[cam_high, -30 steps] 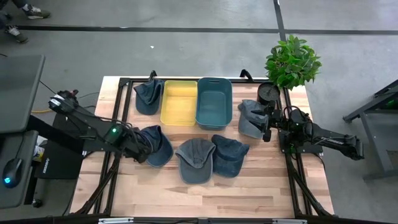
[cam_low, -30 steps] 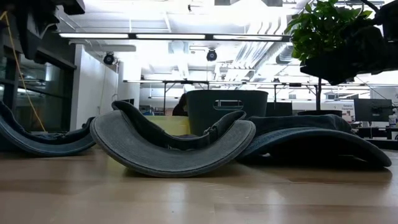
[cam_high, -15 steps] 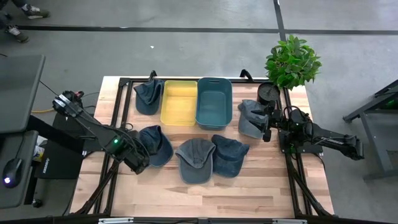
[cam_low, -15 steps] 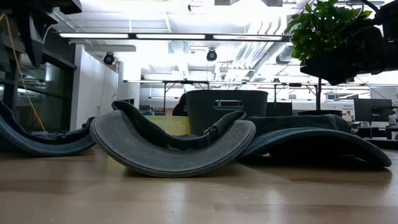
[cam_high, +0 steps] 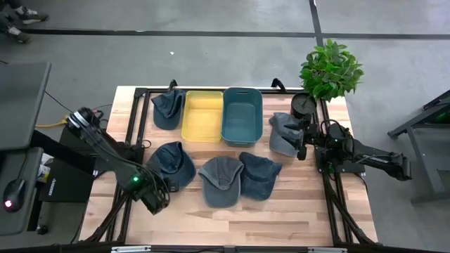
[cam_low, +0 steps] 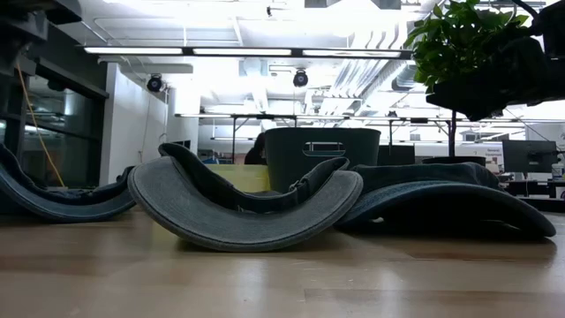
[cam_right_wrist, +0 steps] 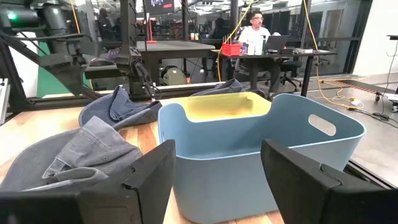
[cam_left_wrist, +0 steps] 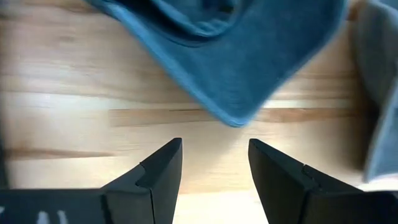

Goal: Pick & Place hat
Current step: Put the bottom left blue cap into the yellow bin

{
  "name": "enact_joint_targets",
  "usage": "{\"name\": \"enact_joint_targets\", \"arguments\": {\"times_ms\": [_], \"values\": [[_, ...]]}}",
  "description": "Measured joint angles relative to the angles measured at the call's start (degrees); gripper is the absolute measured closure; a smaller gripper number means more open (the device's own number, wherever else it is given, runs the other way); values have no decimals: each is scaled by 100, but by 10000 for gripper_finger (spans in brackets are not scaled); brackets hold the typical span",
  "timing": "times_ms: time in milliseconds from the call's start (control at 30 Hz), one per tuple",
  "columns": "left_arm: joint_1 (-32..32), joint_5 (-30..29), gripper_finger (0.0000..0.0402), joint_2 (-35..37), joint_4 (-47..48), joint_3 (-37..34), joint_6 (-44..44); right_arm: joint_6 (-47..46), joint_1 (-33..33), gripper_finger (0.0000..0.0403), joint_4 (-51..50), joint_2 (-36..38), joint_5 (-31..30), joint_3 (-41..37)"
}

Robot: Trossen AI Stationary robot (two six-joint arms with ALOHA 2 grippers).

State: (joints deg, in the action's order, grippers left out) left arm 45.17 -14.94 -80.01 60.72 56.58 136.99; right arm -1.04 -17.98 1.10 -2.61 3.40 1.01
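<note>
Several denim hats lie on the wooden table. A blue hat (cam_high: 171, 164) lies at the left, a grey hat (cam_high: 220, 180) and a blue hat (cam_high: 259, 176) in the middle, a grey hat (cam_high: 283, 133) at the right and a blue hat (cam_high: 167, 109) by the bins. My left gripper (cam_high: 156, 199) is open and hovers over bare wood just on the near side of the left blue hat. The tip of that hat's brim (cam_left_wrist: 233, 118) shows beyond the fingers (cam_left_wrist: 163, 168). My right gripper (cam_high: 303, 143) waits open above the right grey hat (cam_right_wrist: 81, 155).
A yellow bin (cam_high: 202, 116) and a blue bin (cam_high: 242, 116) stand side by side at the far edge. A potted plant (cam_high: 330, 69) stands at the far right corner. Bare wood (cam_high: 232, 221) runs along the near edge. People sit at desks in the room behind.
My left gripper has drawn back from over the left blue hat toward the table's near edge and now stands past the hat's brim. The hat lies where it was. The right arm has kept still.
</note>
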Motion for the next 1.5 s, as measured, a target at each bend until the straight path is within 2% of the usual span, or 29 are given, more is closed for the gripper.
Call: {"name": "enact_joint_targets", "arguments": {"times_ms": [100, 200, 367, 467, 667, 833, 933, 1200, 1300, 1433, 1500], "values": [[0, -215, 221, -139, -252, 0, -104, 0, -2, 171, 0, 0, 1, 0], [-13, -312, 221, -159, -487, 0, -791, 0, 0, 171, 0, 0, 0, 0], [-17, -335, 221, -159, -625, 81, -3056, -2, -2, 171, 0, 0, 0, -2], [-17, -257, 221, -159, -373, 292, -4504, 0, -1, 171, 0, 0, 2, 0], [-188, 450, 221, -151, 161, 574, -7314, 0, 0, 171, 0, 0, 2, 0], [-577, 1324, 221, -151, 379, 568, -9047, -2, -2, 171, 0, 0, 0, 0], [-837, 1489, 221, -151, 484, 566, -9986, -2, -2, 171, 0, 0, 0, 0], [-1191, 1280, 221, -151, 697, 566, -11432, 0, 0, 171, 0, 0, 2, 0], [-1182, 1240, 220, -151, 698, 566, -11477, -2, 0, 171, 0, 0, 0, -2], [-1180, 1674, 220, -151, 698, 566, -11430, -2, 0, 171, 0, 0, 0, -1], [-1180, 1618, 220, -151, 705, 566, -11343, 0, -1, 171, 0, 1, 2, -1]]}}
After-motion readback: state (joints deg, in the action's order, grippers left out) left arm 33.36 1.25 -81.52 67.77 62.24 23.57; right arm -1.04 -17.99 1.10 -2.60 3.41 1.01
